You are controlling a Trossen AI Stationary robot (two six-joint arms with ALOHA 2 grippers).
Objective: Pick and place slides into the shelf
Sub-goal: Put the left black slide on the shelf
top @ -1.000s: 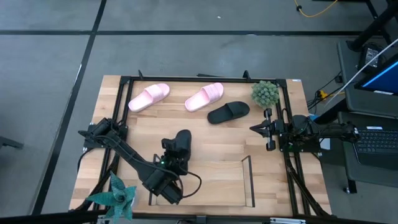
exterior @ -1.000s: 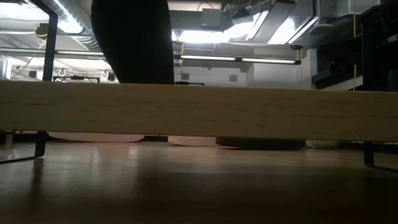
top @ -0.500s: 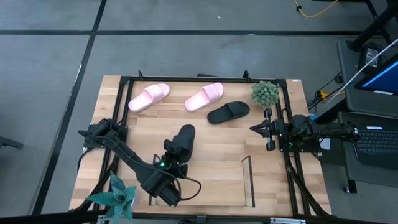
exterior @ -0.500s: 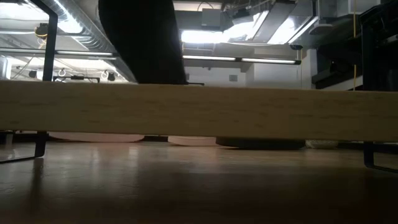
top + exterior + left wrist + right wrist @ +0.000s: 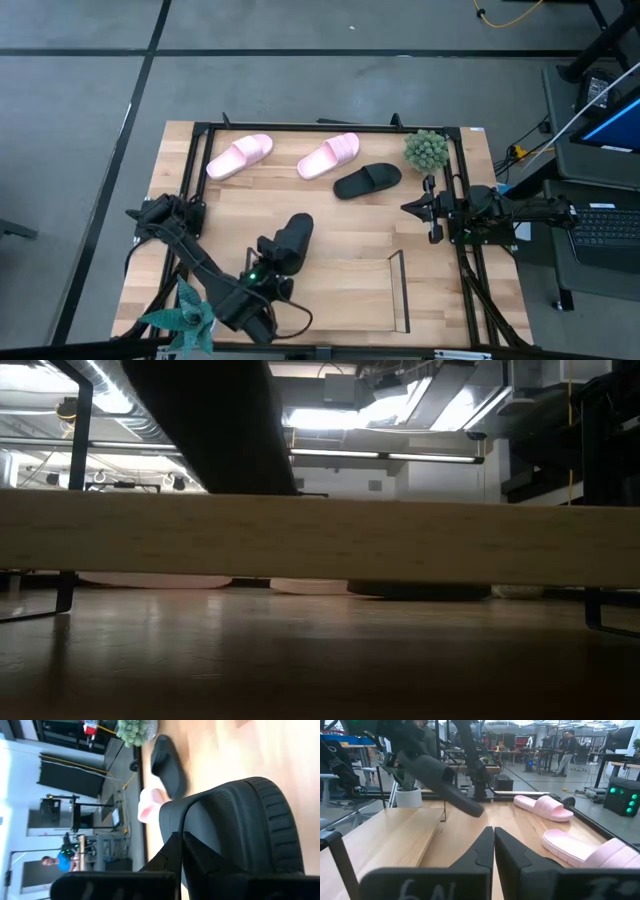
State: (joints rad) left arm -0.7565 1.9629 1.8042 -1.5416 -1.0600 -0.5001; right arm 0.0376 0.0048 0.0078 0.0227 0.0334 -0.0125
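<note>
My left gripper (image 5: 268,268) is shut on a black slide (image 5: 290,238) over the table's near middle, above the left part of the shelf (image 5: 345,292). The shelf is a low wire rack with a wooden base at the near edge. The other black slide (image 5: 367,180) and two pink slides (image 5: 240,156) (image 5: 328,155) lie soles down on the far half of the table. My right gripper (image 5: 408,207) is shut and empty at the right side. My left gripper holds the black slide by its near end (image 5: 200,837), pinched between the two fingers; the gripper hides the exact spot. The fingers come from the table's near left, along the slide. The slide is lifted clear and slopes down to its free end (image 5: 470,809).
A black frame (image 5: 300,127) runs around the table. A round green plant (image 5: 428,148) stands at the far right corner and a teal plant (image 5: 185,315) at the near left. The low view looks under the shelf's wooden board (image 5: 320,540). People show far off in the room.
My left gripper has drawn back toward the table's near left with the black slide, which stays lifted and has come a little nearer the shelf. My right arm has kept still.
</note>
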